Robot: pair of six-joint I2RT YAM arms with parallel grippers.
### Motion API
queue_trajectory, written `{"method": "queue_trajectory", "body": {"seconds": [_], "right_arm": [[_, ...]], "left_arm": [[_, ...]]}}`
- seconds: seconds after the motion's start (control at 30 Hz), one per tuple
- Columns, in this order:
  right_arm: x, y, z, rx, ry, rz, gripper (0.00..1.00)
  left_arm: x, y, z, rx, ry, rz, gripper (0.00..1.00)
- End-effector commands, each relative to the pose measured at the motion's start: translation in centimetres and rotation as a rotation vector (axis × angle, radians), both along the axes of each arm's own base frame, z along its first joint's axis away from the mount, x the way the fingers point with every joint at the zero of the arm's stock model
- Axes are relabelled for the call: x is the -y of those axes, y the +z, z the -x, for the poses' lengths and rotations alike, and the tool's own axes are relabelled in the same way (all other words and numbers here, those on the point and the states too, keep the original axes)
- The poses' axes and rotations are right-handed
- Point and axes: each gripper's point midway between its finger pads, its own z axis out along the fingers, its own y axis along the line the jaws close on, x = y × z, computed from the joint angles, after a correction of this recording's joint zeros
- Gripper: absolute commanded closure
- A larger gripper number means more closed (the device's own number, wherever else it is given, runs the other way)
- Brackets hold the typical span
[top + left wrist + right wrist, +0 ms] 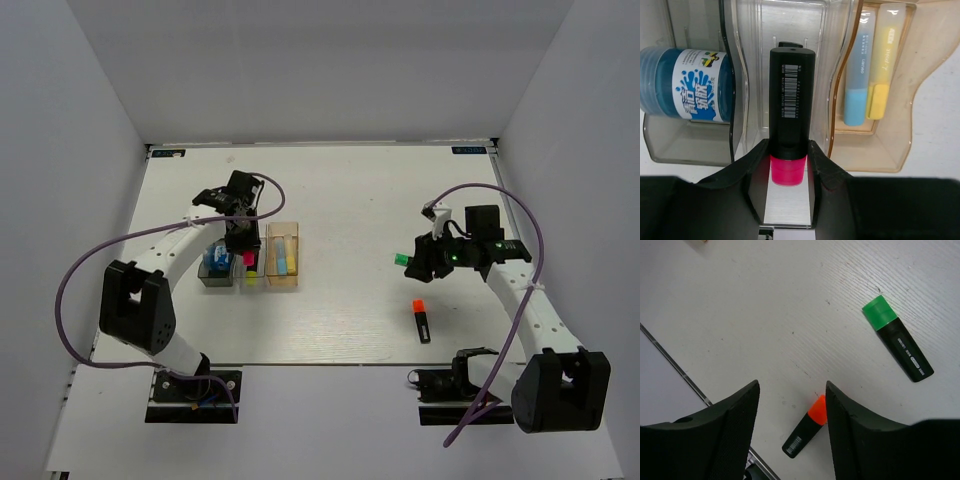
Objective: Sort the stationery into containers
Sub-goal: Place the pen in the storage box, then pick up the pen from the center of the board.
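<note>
white table (350, 200) walled in grey. 3 adjoining trays (283, 287) just below left gripper (788, 145), clamped on pink highlighter (791, 100) over the clear one. right gripper (792, 385) spread wide; orange highlighter (804, 434) beneath, green highlighter (897, 337) ahead: likely light, stiff, slick; best pinched mid-barrel.

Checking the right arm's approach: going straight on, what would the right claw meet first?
Probably the orange highlighter, lying on the table between its open fingers; depth is unclear.

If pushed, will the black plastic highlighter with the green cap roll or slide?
The black plastic highlighter with the green cap looks flat-sided, so it would probably slide, not roll. Its hard, short body seems stiff and light. The smooth plastic may slip when gripped.
</note>
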Motion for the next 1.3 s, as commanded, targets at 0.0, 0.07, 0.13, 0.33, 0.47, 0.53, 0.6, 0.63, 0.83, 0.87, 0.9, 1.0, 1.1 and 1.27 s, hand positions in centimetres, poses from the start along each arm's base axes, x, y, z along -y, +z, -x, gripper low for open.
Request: {"method": "queue_trajectory", "body": {"seconds": [0.0,0.07,0.13,0.33,0.47,0.53,0.6,0.63,0.83,0.87,0.9,1.0,1.1,1.27], "right_arm": [[-0.1,0.4,-0.4,0.012,0.015,-0.004,0.40],[0.0,0.3,-0.4,0.004,0.006,0.006,0.35],[0.5,0.0,-0.7,-0.005,-0.023,0.031,0.35],[2.3,-0.8,-1.1,-0.067,-0.129,0.129,0.40],[4.2,-1.9,-2.5,-0.039,-0.163,0.243,0.36],[4.7,-2.5,-4.1,0.024,-0.090,0.305,0.31],[4.8,-3.2,-6.1,0.031,-0.043,0.335,0.28],[5.3,-3.5,-7.0,0.063,0.001,0.366,0.28],[4.0,-6.0,-9.6,0.116,0.286,0.378,0.28],[3.9,-6.7,-9.8,0.096,0.303,0.378,0.28],[3.5,-7.1,-10.0,0.083,0.329,0.360,0.30],[3.4,-8.4,-10.9,0.053,0.336,0.356,0.32],[3.4,-9.6,-11.4,0.035,0.341,0.365,0.32],[2.9,-12.0,-10.2,0.021,0.406,0.412,0.32]], "left_arm": [[0.2,0.2,-1.3,0.023,-0.018,0.009,0.80],[0.1,-0.4,-1.5,0.010,-0.012,-0.004,0.68],[0.1,-0.6,-1.7,0.012,-0.010,-0.003,0.60],[0.4,0.8,-2.8,0.043,-0.022,0.007,0.35],[0.9,2.7,-2.5,0.075,-0.042,0.043,0.27],[1.5,2.9,-1.5,0.069,-0.073,0.086,0.31],[2.5,5.3,-0.6,0.152,-0.123,0.151,0.77],[3.4,5.2,1.4,0.144,-0.170,0.207,0.92],[4.6,6.4,8.5,0.223,-0.326,0.345,0.44],[4.1,4.0,10.1,0.174,-0.335,0.343,0.37],[3.9,5.5,10.7,0.259,-0.351,0.372,0.25],[2.9,4.2,12.6,0.286,-0.352,0.378,0.13],[2.0,3.6,13.5,0.292,-0.342,0.362,0.10],[1.6,3.3,14.2,0.305,-0.340,0.358,0.08]]}}
